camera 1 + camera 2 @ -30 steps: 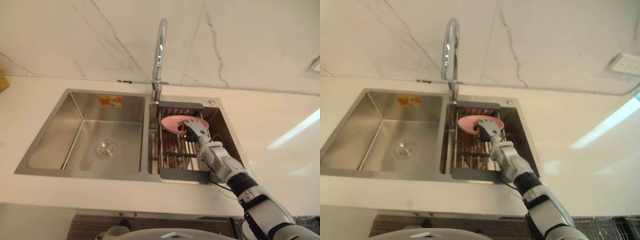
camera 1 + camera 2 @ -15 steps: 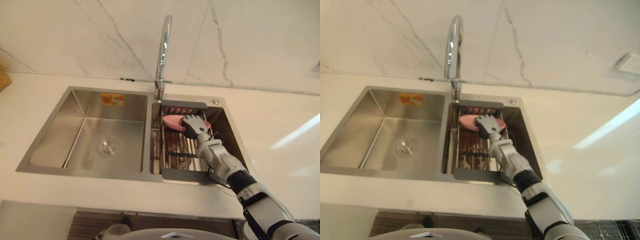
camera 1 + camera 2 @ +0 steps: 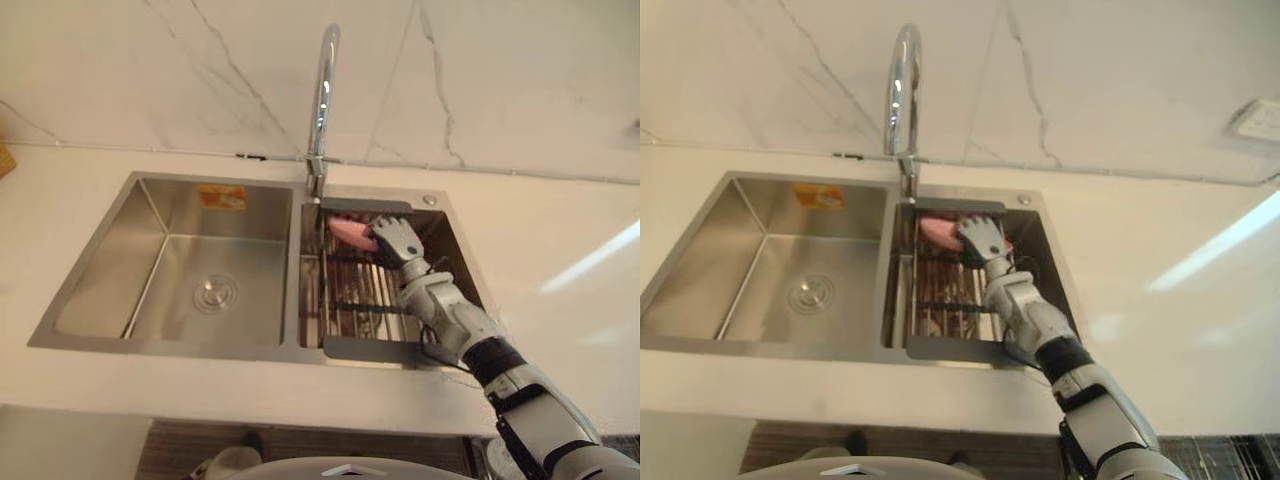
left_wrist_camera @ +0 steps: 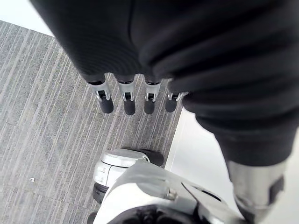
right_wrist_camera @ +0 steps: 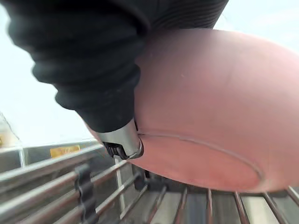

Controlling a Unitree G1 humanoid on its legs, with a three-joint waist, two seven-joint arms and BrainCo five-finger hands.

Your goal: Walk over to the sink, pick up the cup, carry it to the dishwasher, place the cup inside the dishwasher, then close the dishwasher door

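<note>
The shallow, rounded pink cup (image 5: 201, 116) is at the 12 o'clock end of the dark-framed metal wire rack (image 3: 360, 300), tipped so that the ring on its base shows in the right wrist view, with bare rack bars below it. The right hand (image 3: 397, 240) has it in what looks like a pinch. Its thumb (image 5: 122, 140) presses on the cup's outer wall beside the base ring, and in the eye views its fingers lie over the cup's top. That grip suits a wide, low vessel, which is easier to take by the rim than around the body. The arm reaches in from 5 o'clock, over the front edge of the stainless steel double sink (image 3: 160, 348). The rack fills the basin on the 3 o'clock side, and the 9 o'clock basin holds no dishes. The chrome gooseneck tap (image 3: 322, 90) rises at 12 o'clock just behind the cup, so a lift will probably need to come back towards the robot to stay clear of it. The left hand (image 4: 127, 100) hangs over grey carpet (image 4: 46, 116), fingers straight and holding nothing, probably kept free for the dishwasher door.
</note>
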